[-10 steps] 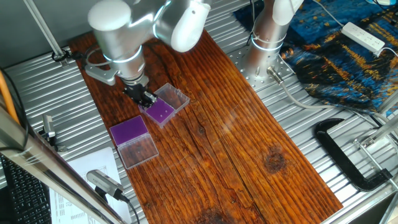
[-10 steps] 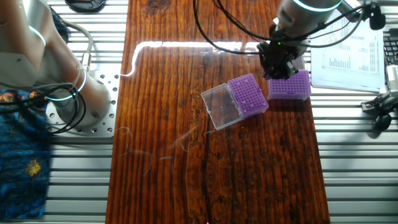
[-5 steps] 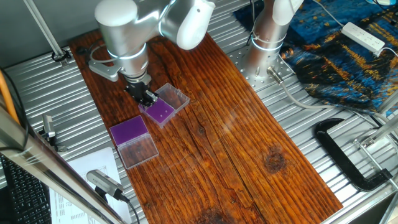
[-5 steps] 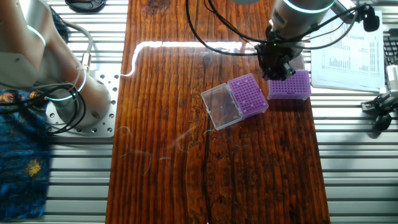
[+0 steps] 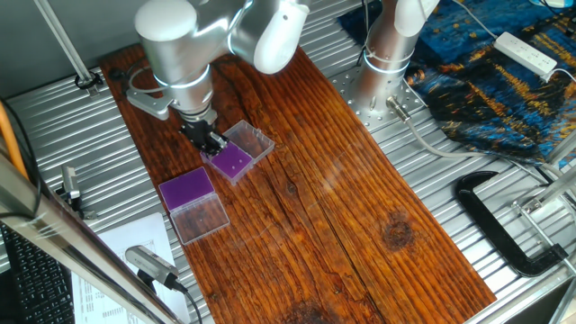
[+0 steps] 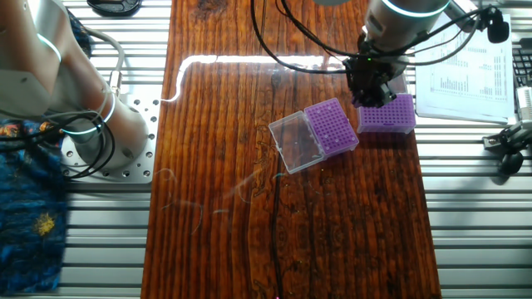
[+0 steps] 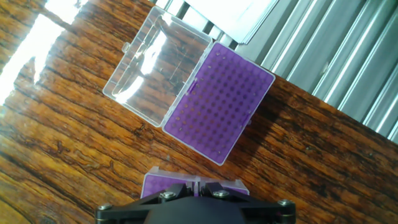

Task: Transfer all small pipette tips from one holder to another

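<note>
My pincer (image 5: 210, 141) hangs low over the dark wooden tabletop (image 5: 342, 207), poised at the near edge of one purple tip holder (image 5: 233, 160) whose clear hinged lid (image 5: 251, 140) lies flat open beside it, in one fixed view. From the other fixed view, my pincer (image 6: 373, 93) sits between that open holder (image 6: 332, 127) with its transparent lid (image 6: 297, 142) and the second purple holder (image 6: 389, 115), which stands just beside it toward the ribbed metal bench (image 6: 474, 191). My hand view looks straight down: a purple grid (image 7: 219, 103) of small wells fills the middle of the frame, joined along one long side to its clear lid (image 7: 157, 66), both resting on the wood; a strip of another purple holder (image 7: 193, 185) shows just above the dark body of my hand at the bottom edge. My fingertips are hidden from that camera and too small and dark in the fixed views, so I cannot tell how wide my pincer stands or whether it has hold of anything. The small pipette tips cannot be told apart from the grid holes in any view. A printed paper sheet (image 6: 465, 62) lies on the bench beyond the second holder.
</note>
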Tool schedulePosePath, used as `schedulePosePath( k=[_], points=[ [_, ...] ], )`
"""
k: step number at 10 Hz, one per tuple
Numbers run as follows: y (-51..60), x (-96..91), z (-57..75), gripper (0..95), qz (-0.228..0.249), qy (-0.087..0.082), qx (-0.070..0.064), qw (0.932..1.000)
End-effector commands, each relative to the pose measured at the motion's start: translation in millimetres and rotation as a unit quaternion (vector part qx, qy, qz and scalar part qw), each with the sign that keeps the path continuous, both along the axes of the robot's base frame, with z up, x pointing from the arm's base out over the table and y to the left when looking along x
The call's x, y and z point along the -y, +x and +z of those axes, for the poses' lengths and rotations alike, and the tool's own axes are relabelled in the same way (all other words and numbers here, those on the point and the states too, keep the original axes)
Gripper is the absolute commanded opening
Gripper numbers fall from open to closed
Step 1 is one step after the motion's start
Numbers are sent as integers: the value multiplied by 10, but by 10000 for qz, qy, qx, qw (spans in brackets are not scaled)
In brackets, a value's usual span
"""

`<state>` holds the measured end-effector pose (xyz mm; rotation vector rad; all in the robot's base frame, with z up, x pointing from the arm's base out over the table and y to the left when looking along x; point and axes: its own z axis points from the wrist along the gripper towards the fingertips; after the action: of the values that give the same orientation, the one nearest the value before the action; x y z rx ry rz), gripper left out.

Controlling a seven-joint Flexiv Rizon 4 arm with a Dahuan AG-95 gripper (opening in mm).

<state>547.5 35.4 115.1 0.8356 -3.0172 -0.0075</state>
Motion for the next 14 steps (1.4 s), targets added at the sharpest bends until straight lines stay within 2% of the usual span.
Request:
schedulePosePath(
  k=[1, 6, 8, 10, 13, 14],
  points=[
    [2, 2, -3, 0, -180, -19, 2, 9998],
    [6, -4, -5, 0, -200, 17, 42, 9998],
    [76, -46, 3, 0, -201, 49, 47, 9998],
    [285, -192, 34, 0, -248, 41, 32, 9997],
    [352, -446, -40, 0, -425, 37, 48, 9991],
    [360, -467, -62, 0, -425, 24, 49, 9991]
  ],
)
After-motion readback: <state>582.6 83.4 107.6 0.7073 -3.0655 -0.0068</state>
